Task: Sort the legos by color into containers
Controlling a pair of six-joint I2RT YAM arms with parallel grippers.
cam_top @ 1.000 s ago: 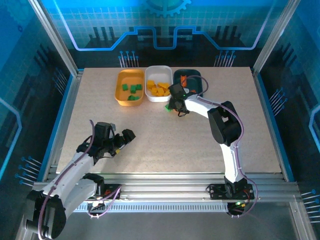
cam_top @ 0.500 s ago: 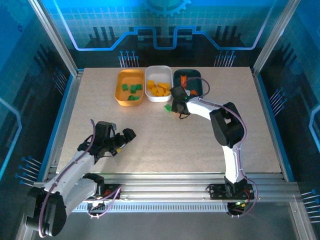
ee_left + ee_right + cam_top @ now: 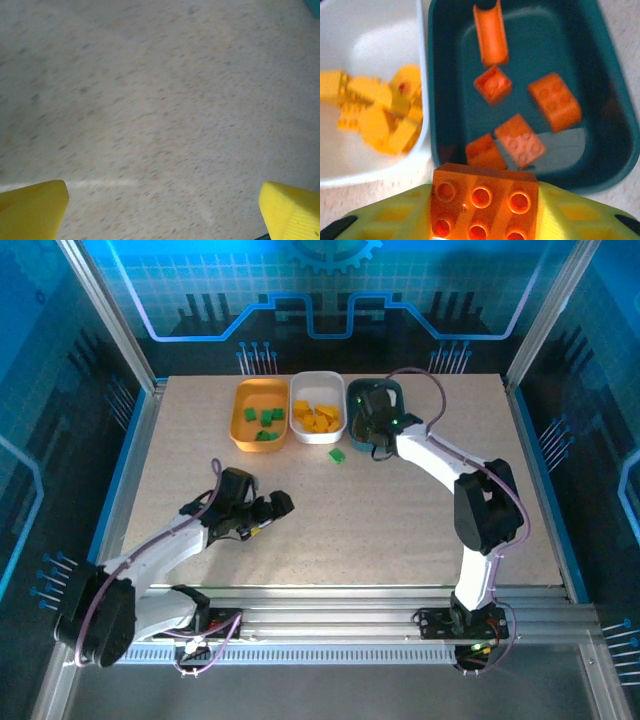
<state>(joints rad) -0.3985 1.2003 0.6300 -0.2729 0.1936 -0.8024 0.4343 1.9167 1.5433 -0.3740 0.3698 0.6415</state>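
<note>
The right gripper (image 3: 485,222) is clamped on an orange brick (image 3: 485,197), six studs facing up, squeezed between its two yellow-green fingers (image 3: 395,215). It hangs at the near edge of the teal tray (image 3: 445,75), with the brick just inside the rim. Five orange pieces (image 3: 520,140) already lie in that tray: a curved one at the far end, a small square one below it, a chunkier block to the right, and two more touching each other near the front wall.

Just left of it, the white tray (image 3: 375,40) holds a heap of yellow bricks (image 3: 385,115) (blurred in the wrist view, so no count). Further left in the overhead view, the orange tray (image 3: 255,395) carries a few green bricks (image 3: 266,422).

One loose green brick (image 3: 337,454) lies on the table (image 3: 400,530), just in front of the gap between the white and teal trays and apart from both.

The left gripper (image 3: 275,508) is low over the bare table, well away from the trays. Its jaws stand wide apart with nothing between them; its wrist view has the yellow fingertips (image 3: 30,207) at opposite corners.
</note>
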